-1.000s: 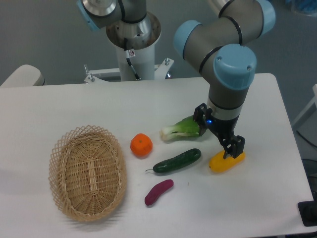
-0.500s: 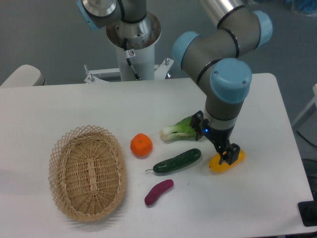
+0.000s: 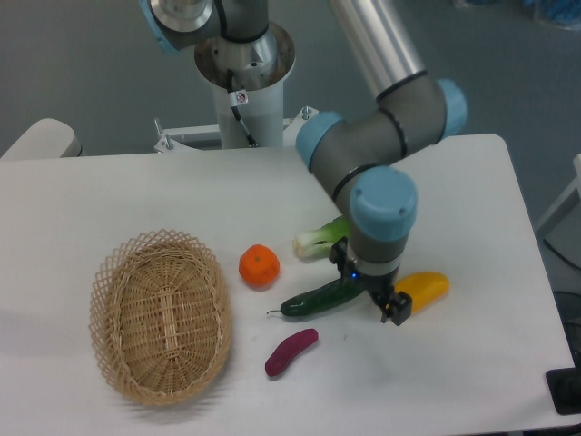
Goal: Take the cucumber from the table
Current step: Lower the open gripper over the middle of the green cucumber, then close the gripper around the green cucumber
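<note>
Cucumber (image 3: 320, 299) looks firm and stiff, light enough, but the glossy skin reads slippery; I'd grip across the thick middle, not the tapered stem tip. It's dark green, long, slightly curved, thin stem pointing left. It lies on the table (image 3: 109, 195) between the orange (image 3: 259, 266) and the yellow vegetable (image 3: 422, 290), purple one (image 3: 290, 351) just below, leafy green (image 3: 320, 239) just above. My gripper (image 3: 372, 297) sits low over its right end; jaws mostly hidden behind my wrist, but they're open.
</note>
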